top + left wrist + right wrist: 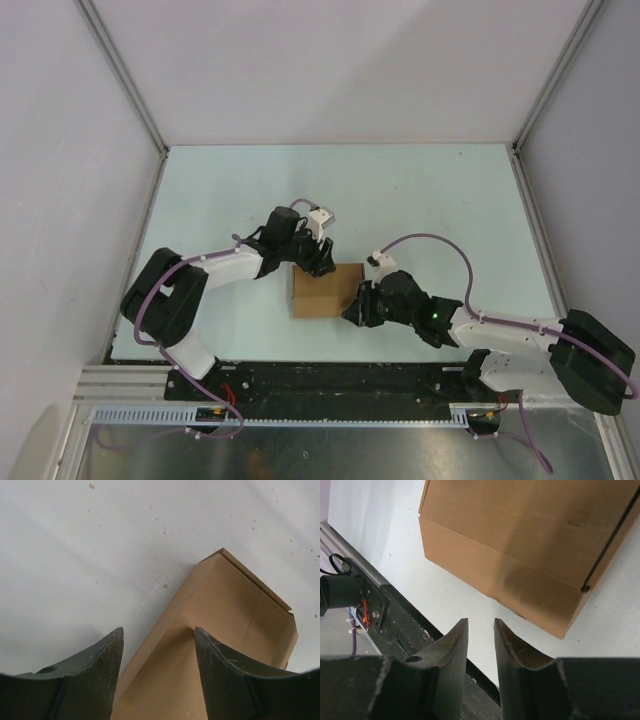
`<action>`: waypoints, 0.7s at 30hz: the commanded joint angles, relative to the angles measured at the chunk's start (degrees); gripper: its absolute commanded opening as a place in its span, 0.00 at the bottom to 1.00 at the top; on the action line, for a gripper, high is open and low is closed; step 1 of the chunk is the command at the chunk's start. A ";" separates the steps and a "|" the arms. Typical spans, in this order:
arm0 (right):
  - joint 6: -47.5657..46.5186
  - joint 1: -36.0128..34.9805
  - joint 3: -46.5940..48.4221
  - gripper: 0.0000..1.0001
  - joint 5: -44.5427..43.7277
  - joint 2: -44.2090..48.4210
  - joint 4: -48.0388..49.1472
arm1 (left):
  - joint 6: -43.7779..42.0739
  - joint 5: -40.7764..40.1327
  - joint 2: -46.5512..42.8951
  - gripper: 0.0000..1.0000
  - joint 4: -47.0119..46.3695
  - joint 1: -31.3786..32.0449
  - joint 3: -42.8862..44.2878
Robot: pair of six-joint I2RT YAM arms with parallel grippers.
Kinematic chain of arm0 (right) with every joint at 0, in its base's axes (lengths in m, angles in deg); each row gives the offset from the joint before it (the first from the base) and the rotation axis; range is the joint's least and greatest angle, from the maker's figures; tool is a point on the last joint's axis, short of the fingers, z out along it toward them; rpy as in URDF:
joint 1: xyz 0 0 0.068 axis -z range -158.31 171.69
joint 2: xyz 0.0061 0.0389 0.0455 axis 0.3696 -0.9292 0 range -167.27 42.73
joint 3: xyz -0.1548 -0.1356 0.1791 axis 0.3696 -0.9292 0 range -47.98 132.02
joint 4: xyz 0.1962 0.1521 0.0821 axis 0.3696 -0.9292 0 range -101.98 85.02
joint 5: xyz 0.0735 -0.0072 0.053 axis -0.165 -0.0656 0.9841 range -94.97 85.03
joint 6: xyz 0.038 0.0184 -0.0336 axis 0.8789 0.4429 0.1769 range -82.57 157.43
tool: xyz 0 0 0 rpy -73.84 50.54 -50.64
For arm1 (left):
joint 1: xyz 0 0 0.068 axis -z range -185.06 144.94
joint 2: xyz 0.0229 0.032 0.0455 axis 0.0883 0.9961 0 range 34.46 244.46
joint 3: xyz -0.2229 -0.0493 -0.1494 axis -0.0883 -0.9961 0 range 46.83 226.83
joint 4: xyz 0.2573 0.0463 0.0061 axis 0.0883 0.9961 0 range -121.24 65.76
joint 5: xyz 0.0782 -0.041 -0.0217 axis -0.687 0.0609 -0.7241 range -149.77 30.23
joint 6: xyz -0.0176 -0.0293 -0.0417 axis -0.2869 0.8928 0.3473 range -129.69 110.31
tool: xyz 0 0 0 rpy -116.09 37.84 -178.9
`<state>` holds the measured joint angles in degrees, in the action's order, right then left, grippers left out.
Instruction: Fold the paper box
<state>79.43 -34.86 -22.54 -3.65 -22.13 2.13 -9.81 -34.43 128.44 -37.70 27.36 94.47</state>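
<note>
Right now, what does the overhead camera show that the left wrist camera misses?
Only overhead: the right pincer at the right side of the paper box, and the whole table. Only the left wrist: the box's folded edges up close and tiny specks on the table. Both: the brown box and the open left pincer at it.

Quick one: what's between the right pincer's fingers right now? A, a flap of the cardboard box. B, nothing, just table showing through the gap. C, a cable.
B: in the right wrist view the right pincer has its fingers slightly apart with only the table showing between them, and the cardboard box lies ahead of the tips.
</note>
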 commanded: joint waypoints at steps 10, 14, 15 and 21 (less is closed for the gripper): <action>-0.25 -1.01 4.19 0.31 -1.86 -6.42 7.65 | -2.96 2.87 -0.11 0.63 -1.01 -0.26 -1.14; -0.07 -1.01 4.45 0.31 -1.85 -8.17 8.09 | -2.78 2.87 -0.11 0.62 -1.10 -0.34 -1.32; 0.01 -1.01 4.45 0.31 -1.85 -8.52 7.92 | -2.69 2.96 -0.02 0.62 -1.01 -0.34 -1.32; -0.42 -1.01 4.80 0.31 -3.52 -9.23 6.33 | -2.60 3.31 0.51 0.62 -1.01 -0.34 -1.14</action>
<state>79.41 -35.59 -20.27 -4.81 -30.89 7.33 -9.72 -33.42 128.44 -38.68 27.27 93.81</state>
